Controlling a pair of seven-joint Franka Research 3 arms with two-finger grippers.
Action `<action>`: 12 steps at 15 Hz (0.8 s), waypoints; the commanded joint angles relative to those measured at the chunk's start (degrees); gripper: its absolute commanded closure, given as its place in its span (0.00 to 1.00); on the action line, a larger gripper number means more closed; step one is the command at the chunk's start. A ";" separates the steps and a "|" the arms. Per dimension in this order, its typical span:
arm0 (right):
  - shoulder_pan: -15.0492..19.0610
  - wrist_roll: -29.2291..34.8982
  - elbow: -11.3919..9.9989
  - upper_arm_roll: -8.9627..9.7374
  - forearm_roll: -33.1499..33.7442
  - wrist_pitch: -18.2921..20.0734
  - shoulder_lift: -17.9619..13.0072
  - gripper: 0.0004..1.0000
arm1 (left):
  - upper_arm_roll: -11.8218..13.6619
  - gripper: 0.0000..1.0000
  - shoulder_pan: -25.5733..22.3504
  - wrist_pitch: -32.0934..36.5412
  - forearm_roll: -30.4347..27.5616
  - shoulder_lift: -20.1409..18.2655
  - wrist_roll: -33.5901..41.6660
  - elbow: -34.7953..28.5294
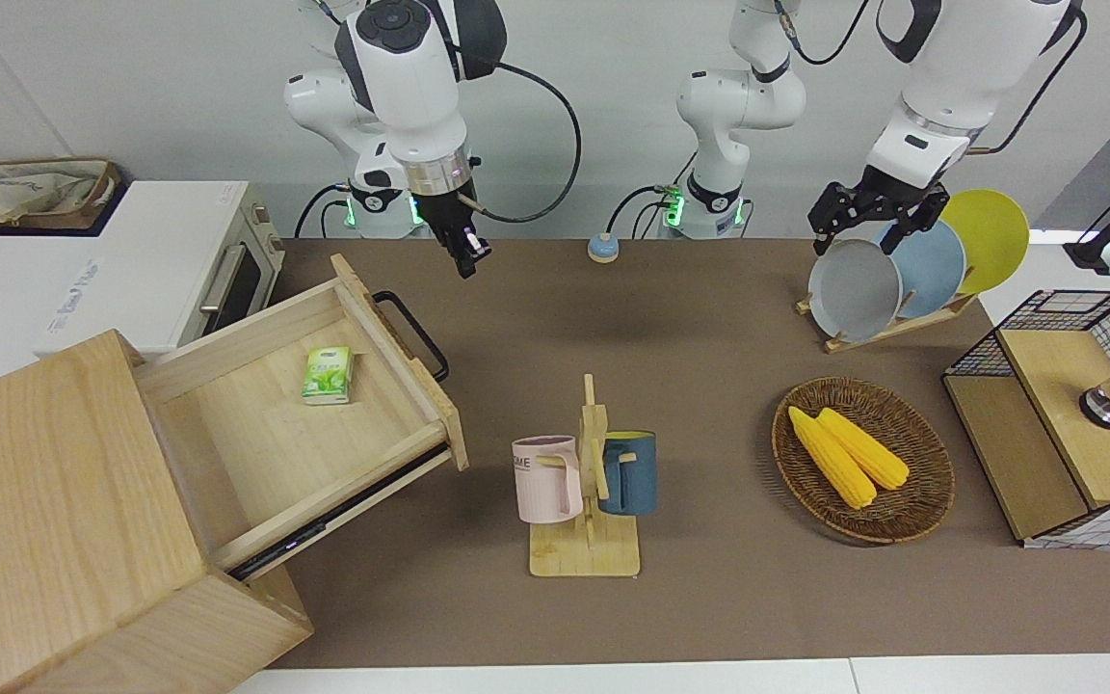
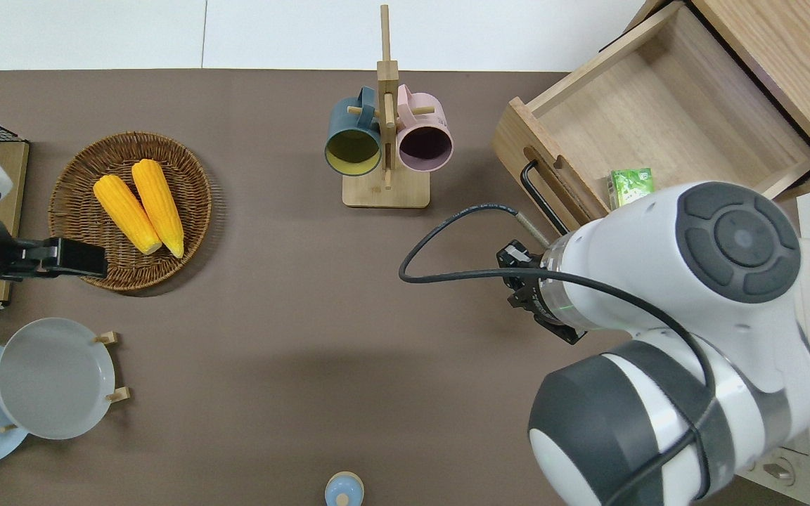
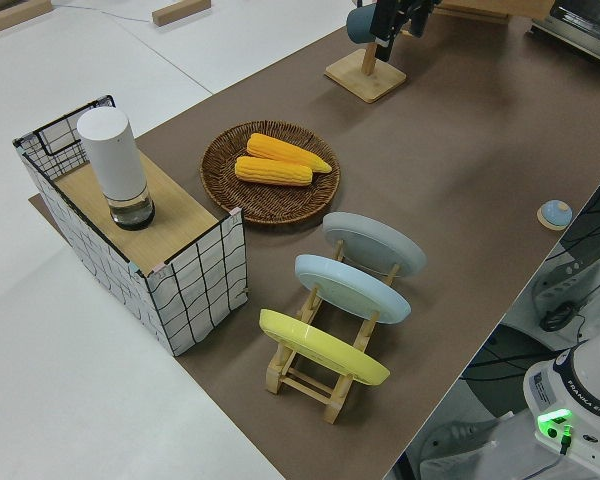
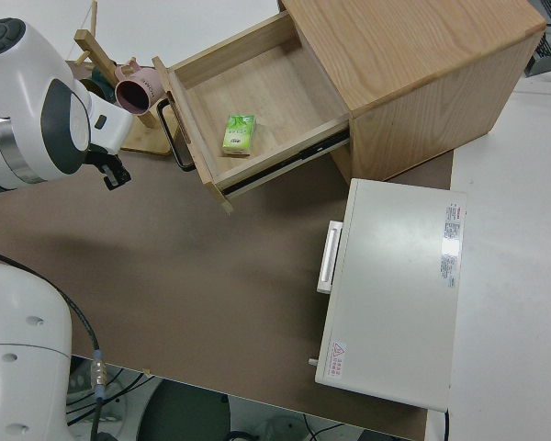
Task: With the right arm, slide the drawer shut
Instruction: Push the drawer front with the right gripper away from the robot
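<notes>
We see white jointed arms with dark grey joint caps; the right arm [image 2: 665, 281] has a silver wrist ring, black gripper and a looping black cable [image 2: 447, 246].
</notes>
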State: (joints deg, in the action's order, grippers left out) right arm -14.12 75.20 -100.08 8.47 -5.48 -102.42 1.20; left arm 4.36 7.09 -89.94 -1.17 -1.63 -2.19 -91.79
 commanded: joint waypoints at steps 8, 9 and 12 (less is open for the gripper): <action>-0.74 6.45 -1.09 -0.21 4.68 -9.38 6.80 1.00 | 0.21 0.00 0.21 0.82 0.73 -0.48 0.08 0.12; -0.47 5.66 -1.00 -0.39 5.47 -9.47 7.06 1.00 | 0.21 0.00 0.21 0.82 0.73 -0.48 0.08 0.12; 0.14 2.84 -1.00 -0.65 5.75 -12.18 8.20 1.00 | 0.21 0.00 0.21 0.82 0.73 -0.48 0.08 0.12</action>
State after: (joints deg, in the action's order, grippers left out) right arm -14.78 80.27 -101.08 7.89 -0.68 -111.40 8.49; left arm 4.36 7.09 -89.94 -1.17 -1.63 -2.19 -91.79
